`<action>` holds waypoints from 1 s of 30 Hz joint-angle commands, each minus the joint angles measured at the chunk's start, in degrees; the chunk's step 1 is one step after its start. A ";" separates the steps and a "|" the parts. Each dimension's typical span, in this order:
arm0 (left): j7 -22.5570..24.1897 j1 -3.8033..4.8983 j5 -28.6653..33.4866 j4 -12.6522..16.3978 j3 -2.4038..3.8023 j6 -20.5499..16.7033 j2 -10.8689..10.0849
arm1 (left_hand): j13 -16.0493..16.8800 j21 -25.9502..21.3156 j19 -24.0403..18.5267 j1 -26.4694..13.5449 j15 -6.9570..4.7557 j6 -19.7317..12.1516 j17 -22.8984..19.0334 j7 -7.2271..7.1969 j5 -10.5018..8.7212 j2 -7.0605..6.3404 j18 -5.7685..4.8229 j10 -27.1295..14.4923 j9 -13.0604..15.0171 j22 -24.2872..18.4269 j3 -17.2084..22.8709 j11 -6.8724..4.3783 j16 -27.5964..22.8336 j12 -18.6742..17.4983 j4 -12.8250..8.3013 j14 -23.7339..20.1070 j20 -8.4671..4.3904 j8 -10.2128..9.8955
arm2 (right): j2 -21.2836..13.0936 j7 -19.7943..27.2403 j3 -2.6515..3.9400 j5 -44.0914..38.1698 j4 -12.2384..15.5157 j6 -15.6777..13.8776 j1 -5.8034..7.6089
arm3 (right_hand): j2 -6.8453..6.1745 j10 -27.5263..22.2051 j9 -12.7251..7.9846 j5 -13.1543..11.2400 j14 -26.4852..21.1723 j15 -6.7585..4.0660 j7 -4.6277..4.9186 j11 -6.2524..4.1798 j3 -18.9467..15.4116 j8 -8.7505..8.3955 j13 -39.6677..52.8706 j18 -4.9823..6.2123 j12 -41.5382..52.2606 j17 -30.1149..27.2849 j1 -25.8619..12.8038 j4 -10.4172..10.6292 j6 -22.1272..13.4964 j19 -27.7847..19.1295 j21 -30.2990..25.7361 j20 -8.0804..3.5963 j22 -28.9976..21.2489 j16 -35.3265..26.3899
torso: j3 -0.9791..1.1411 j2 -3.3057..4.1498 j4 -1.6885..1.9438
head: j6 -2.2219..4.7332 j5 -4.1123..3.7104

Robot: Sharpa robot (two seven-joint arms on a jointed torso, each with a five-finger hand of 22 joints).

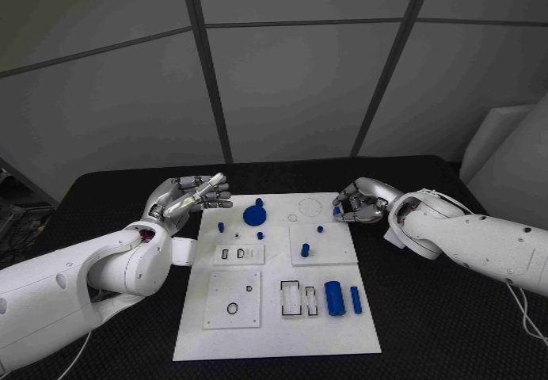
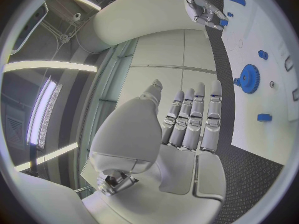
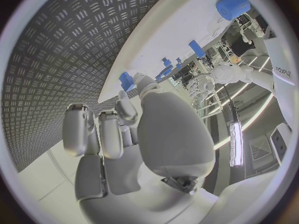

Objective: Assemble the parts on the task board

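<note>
- You are looking down at a black table (image 1: 114, 190) with the white task board (image 1: 279, 324) lying in its middle.
- Your left hand (image 1: 188, 198) hovers just off the board's far left corner, fingers straight and apart, holding nothing.
- In the left wrist view those fingers (image 2: 194, 117) stand side by side, clear of the board's edge.
- Your right hand (image 1: 363, 202) sits at the board's far right corner, fingers curled in around a small blue part (image 1: 338, 211).
- The part looks pinched at the fingertips, though the hand hides most of it; the right wrist view shows a blue piece (image 3: 126, 79) just beyond the fingers.
- A blue gear (image 1: 255, 214) lies flat on the board's far half, near your left hand.
- A short blue peg (image 1: 305, 250) stands near the board's centre.
- A thick blue cylinder (image 1: 333, 298) and a thinner blue rod (image 1: 355, 299) lie side by side on the near right of the board.
</note>
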 commanded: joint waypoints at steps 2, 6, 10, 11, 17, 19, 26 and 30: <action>0.30 0.08 -0.35 0.01 0.06 0.65 0.07 | -0.04 0.32 0.21 -0.02 0.26 0.12 0.09 0.19 -0.23 0.69 2.83 0.09 -0.06 0.00 0.11 0.20 -0.38 -0.26 -0.39 0.00 0.13 -0.25 | 0.33 0.19 0.01 -0.50 -0.42 0.76 0.05 | 0.27 0.32 0.19 -0.25 3.45 -0.14 -0.13 -0.03 0.09 0.55 0.23 -0.27 0.35 3.93 0.70 -0.61 0.96 0.06 -0.22 0.07 1.08 0.02 | -0.01 -0.01 0.00 | -0.08 0.01; 0.30 0.08 -0.35 -0.03 0.06 0.63 0.05 | -0.04 0.32 0.21 -0.02 0.26 0.12 0.09 0.19 -0.23 0.69 2.83 0.09 -0.06 0.00 0.11 0.20 -0.38 -0.26 -0.39 0.00 0.13 -0.25 | 0.42 0.03 0.02 -0.74 -0.61 0.78 0.04 | 0.51 0.44 0.24 -0.28 3.47 -0.19 -0.19 -0.09 0.20 0.75 0.41 -0.29 0.53 4.02 0.94 -0.75 1.37 0.13 -0.18 0.04 1.17 0.06 | 0.01 -0.04 -0.03 | -0.16 0.03; 0.29 0.08 -0.35 -0.07 0.06 0.61 0.03 | -0.04 0.32 0.21 -0.02 0.26 0.12 0.09 0.19 -0.23 0.69 2.83 0.09 -0.06 0.00 0.11 0.20 -0.38 -0.26 -0.39 0.00 0.13 -0.25 | 0.43 -0.13 0.02 -0.85 -0.73 0.83 0.03 | 0.53 0.45 0.24 -0.28 3.48 -0.20 -0.20 -0.10 0.21 0.76 0.43 -0.30 0.55 4.05 0.98 -0.79 1.39 0.16 -0.16 0.04 1.20 0.08 | 0.03 -0.05 -0.09 | -0.19 0.07; 0.29 0.08 -0.35 -0.07 0.06 0.61 0.03 | -0.04 0.32 0.21 -0.02 0.26 0.12 0.09 0.19 -0.23 0.69 2.83 0.09 -0.06 0.00 0.11 0.20 -0.38 -0.26 -0.39 0.00 0.13 -0.25 | 0.43 -0.15 0.02 -0.85 -0.74 0.85 0.03 | 0.53 0.45 0.24 -0.28 3.48 -0.20 -0.20 -0.10 0.21 0.76 0.43 -0.30 0.55 4.05 0.98 -0.79 1.39 0.16 -0.16 0.04 1.20 0.08 | 0.04 -0.06 -0.09 | -0.20 0.05; 0.29 0.08 -0.35 -0.07 0.06 0.60 0.02 | -0.04 0.32 0.21 -0.02 0.26 0.12 0.09 0.19 -0.23 0.69 2.83 0.09 -0.06 0.00 0.11 0.20 -0.38 -0.26 -0.39 0.00 0.13 -0.25 | 0.44 -0.23 0.02 -0.88 -0.76 1.10 0.03 | 0.60 0.54 0.24 -0.34 3.50 -0.22 -0.22 -0.12 0.26 0.81 0.56 -0.33 0.68 4.13 1.10 -0.87 1.50 0.26 -0.10 0.02 1.33 0.12 | 0.02 -0.06 -0.05 | -0.23 -0.05; 0.28 0.08 -0.35 -0.08 0.06 0.59 0.02 | -0.04 0.32 0.21 -0.02 0.26 0.12 0.09 0.19 -0.23 0.69 2.83 0.09 -0.06 0.00 0.11 0.20 -0.38 -0.26 -0.39 0.00 0.13 -0.25 | 0.46 -0.25 0.02 -0.89 -0.77 1.16 0.03 | 0.68 0.60 0.27 -0.39 3.50 -0.24 -0.24 -0.15 0.30 0.91 0.63 -0.33 0.76 4.14 1.15 -0.91 1.70 0.27 -0.09 0.00 1.35 0.12 | 0.02 -0.06 -0.04 | -0.25 -0.04; 0.26 0.07 -0.35 -0.09 0.06 0.55 0.00 | -0.04 0.33 0.17 0.11 0.26 0.15 0.15 0.19 -0.17 0.91 2.83 0.09 -0.06 -0.02 0.23 0.19 -0.51 -0.39 -0.55 0.00 0.14 -0.36 | 0.49 -0.11 0.02 -0.89 -0.74 1.14 0.03 | 1.57 1.06 0.66 -0.58 3.55 -0.60 -0.93 -0.67 0.52 2.33 1.18 -0.39 1.33 4.31 1.14 -0.91 4.31 0.52 0.06 -0.25 1.66 0.20 | 0.01 -0.05 -0.06 | -0.35 -0.14; 0.26 0.07 -0.35 -0.08 0.06 0.53 -0.01 | -0.04 0.33 0.17 0.11 0.26 0.15 0.15 0.19 -0.17 0.91 2.83 0.09 -0.06 -0.02 0.23 0.19 -0.51 -0.39 -0.55 0.00 0.14 -0.36 | 0.49 -0.13 0.02 -0.89 -0.77 1.03 0.03 | 2.91 1.77 1.06 -0.70 3.60 -1.21 -1.89 -1.45 1.07 3.67 1.97 -0.49 2.14 4.48 1.41 -1.02 6.72 0.90 0.31 -0.71 2.16 0.28 | 0.02 -0.08 -0.04 | -0.38 -0.19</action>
